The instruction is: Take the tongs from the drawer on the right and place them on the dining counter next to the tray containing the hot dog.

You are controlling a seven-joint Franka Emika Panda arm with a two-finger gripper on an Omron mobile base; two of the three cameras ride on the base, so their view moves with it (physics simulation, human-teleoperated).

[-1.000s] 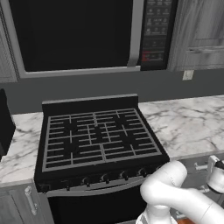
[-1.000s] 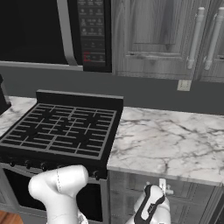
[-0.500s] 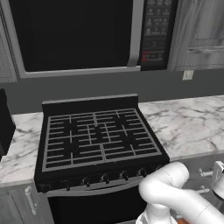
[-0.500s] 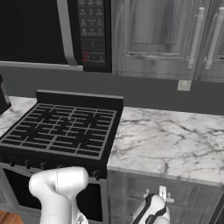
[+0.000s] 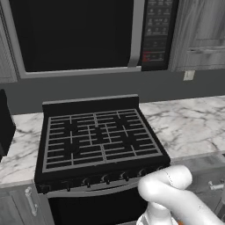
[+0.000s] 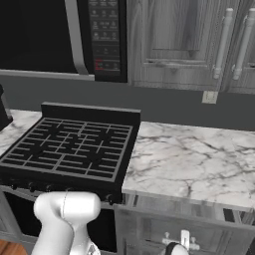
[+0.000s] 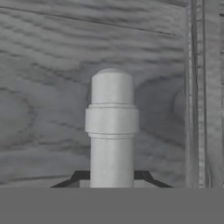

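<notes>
Hand (image 7: pixel 112 177) closed narrow on the drawer (image 7: pixel 52 87) handle (image 7: pixel 112 127), whose long axis runs straight ahead from the fingers against the grey front; tongs unseen, presumably inside the drawer right of the stove (image 5: pixel 99 140).

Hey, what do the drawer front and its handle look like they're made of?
The drawer front looks like grey-stained wood or wood-look laminate: wavy grain lines, matte finish. The drawer handle looks like brushed or satin metal: smooth pale silver cylinder with a soft sheen, though painted plastic is possible.
</notes>
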